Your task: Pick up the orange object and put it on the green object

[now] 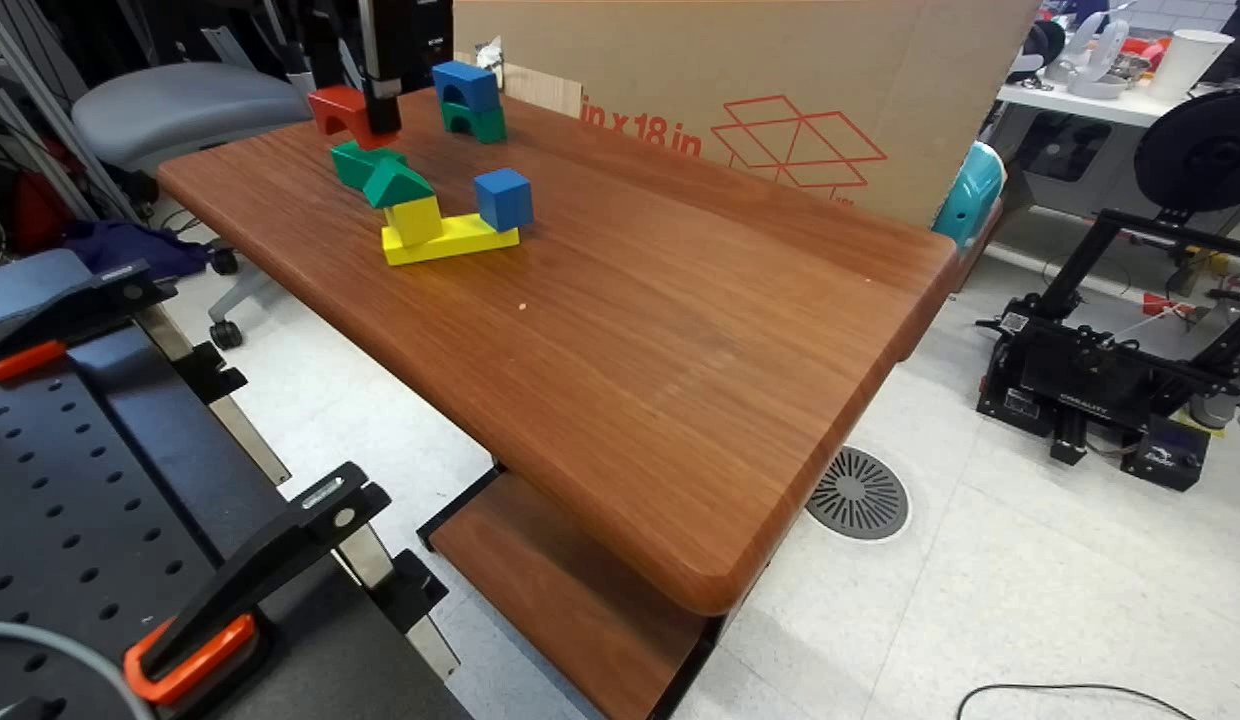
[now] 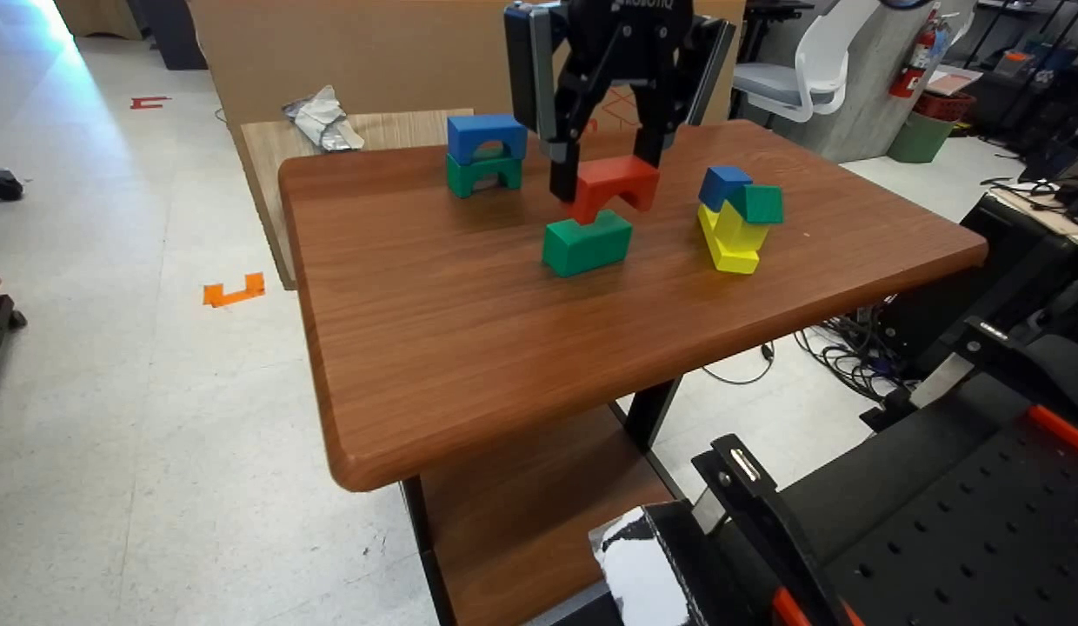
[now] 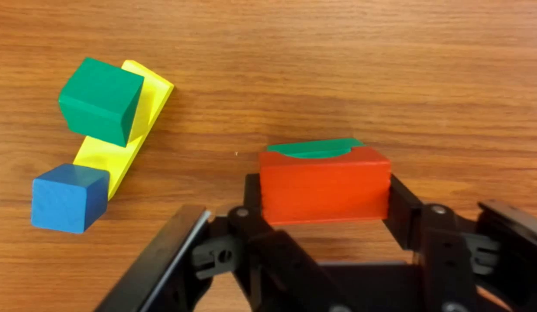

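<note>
The orange object is an orange-red arch block, seen in both exterior views [image 1: 340, 108] [image 2: 615, 181] and in the wrist view [image 3: 325, 190]. My gripper [image 2: 607, 167] is shut on its two ends, with the arch opening facing down. The green object [image 2: 588, 249] lies on the table just below it. It also shows in an exterior view [image 1: 355, 165], and only a strip of it shows past the orange block in the wrist view [image 3: 317, 149]. The orange block is close over the green one, slightly offset. I cannot tell whether they touch.
A blue arch [image 2: 487, 135] stands on a green arch [image 2: 484, 176] near the table's box-side edge. Beside my gripper, a yellow bar [image 1: 458, 240] carries a yellow block [image 1: 415, 220] with a green triangular block [image 1: 397, 185] on top, and a blue cube [image 1: 504, 199] stands by it.
</note>
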Available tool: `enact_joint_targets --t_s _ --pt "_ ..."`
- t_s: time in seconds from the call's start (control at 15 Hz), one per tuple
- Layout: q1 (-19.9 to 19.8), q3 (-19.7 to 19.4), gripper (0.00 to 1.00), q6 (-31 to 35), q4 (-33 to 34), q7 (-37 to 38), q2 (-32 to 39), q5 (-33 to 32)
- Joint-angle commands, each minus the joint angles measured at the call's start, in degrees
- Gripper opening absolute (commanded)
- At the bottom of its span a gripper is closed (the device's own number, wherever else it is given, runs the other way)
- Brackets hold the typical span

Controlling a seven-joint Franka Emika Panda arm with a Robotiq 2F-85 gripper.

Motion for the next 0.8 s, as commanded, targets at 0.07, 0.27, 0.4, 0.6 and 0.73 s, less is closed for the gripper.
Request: enact_joint_targets --t_s 0.07,0.27,0.4,0.6,0.73 --pt "0.7 -0.4 0.42 0.7 0.4 1.7 0.9 -1.9" --pt "1.1 -0.6 0.42 1.1 0.4 1.9 1.3 -3.3" --pt "1.2 -0.6 0.42 0.9 0.6 2.2 1.4 -4.4" --pt "1.3 -0.6 0.42 1.1 0.8 2.3 1.7 -5.7" --pt "1.2 -0.4 0.42 1.1 0.9 2.0 1.8 -5.9"
